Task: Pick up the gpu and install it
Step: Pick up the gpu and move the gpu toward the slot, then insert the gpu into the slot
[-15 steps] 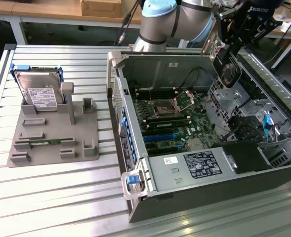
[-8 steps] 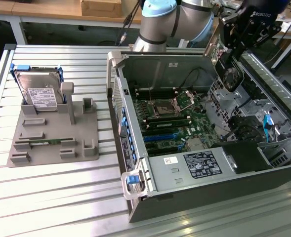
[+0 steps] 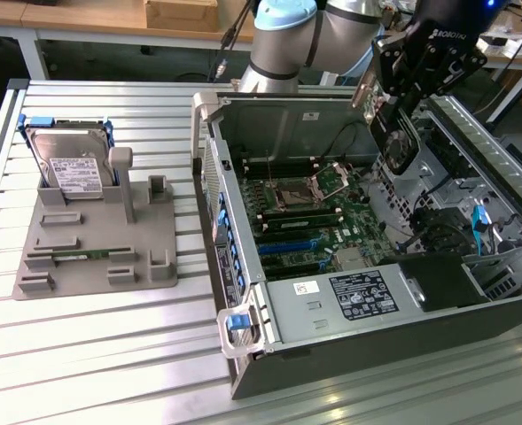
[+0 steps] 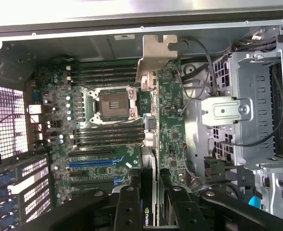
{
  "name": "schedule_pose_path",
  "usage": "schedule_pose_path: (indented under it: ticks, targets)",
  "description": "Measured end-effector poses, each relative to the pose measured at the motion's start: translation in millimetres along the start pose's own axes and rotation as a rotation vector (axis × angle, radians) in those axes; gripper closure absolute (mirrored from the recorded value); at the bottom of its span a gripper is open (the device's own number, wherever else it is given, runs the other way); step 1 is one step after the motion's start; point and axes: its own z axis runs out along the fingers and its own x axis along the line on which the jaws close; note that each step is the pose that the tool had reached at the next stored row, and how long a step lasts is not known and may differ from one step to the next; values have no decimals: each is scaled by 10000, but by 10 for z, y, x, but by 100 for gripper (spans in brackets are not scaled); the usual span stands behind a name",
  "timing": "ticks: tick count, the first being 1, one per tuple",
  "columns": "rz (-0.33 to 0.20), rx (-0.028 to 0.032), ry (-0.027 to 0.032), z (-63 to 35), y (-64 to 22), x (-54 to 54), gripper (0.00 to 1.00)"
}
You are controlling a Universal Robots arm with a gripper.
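Note:
The gpu [image 3: 395, 142], a dark card with a fan and a silver bracket [image 3: 364, 92], hangs tilted above the open computer case [image 3: 349, 305], over the far right part of the motherboard [image 3: 309, 221]. My gripper [image 3: 411, 84] is shut on it from above. In the wrist view the gpu [image 4: 171, 110] shows edge-on, green board face outward, its bracket [image 4: 155, 53] pointing away from me. My gripper [image 4: 153, 204] clamps the near end of the card between black fingers [image 4: 127, 202]. The blue expansion slots [image 4: 91, 162] lie off to the side of the card.
A grey holder [image 3: 92, 239] on the slatted table carries an upright hard drive [image 3: 70, 164] and a green memory stick [image 3: 83, 256]. Inside the case are the CPU socket [image 4: 111, 102], a metal drive cage [image 4: 256, 110], loose cables [image 4: 199, 67] and the power supply [image 3: 358, 297].

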Motion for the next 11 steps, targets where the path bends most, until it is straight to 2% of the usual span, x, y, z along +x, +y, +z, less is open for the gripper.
schedule_pose_path:
  ticks: [2, 9, 10, 11]
  targets:
    - [-2, -3, 0, 8, -26, 16, 74]
    - [0, 0, 0, 7, -27, 17, 74]
    - [-66, -1, 4, 7, -26, 17, 74]
    - [-467, -12, 22, 7, -27, 17, 74]
